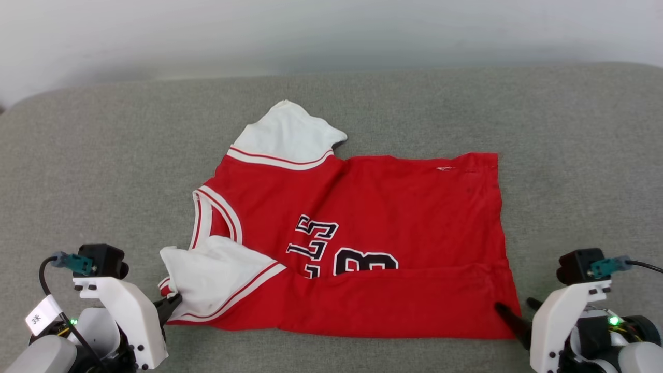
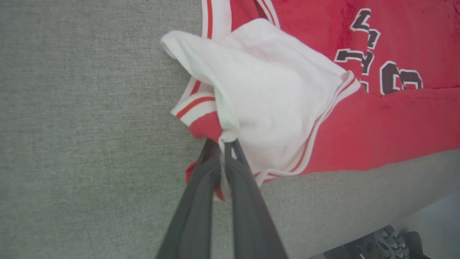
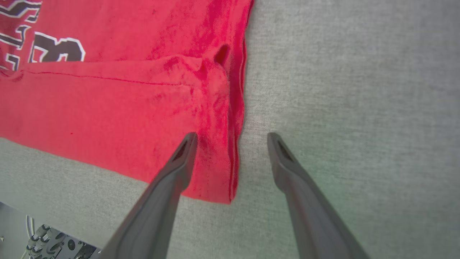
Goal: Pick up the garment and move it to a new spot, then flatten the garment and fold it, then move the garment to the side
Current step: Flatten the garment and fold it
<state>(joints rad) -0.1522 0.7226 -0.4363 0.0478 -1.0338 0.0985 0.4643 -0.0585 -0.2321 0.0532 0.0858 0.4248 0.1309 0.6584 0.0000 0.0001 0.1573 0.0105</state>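
The garment point(image 1: 393, 223) is a red jersey with white sleeves and a black number print, lying sideways on the grey surface with its near edge folded over. My left gripper point(image 1: 173, 303) sits at its near left corner, shut on the white sleeve and red trim point(image 2: 219, 138). Over the garment's near right hem corner point(image 3: 219, 162) my right gripper point(image 3: 231, 138) stands open, one finger above the red cloth point(image 3: 181, 158) and the other above the bare grey surface. In the head view the right gripper point(image 1: 515, 308) sits at that same corner.
A grey fabric surface point(image 1: 570, 155) spreads wide around the garment, with a pale wall point(image 1: 331, 31) behind its far edge. The second white sleeve point(image 1: 287, 134) sticks out at the far side.
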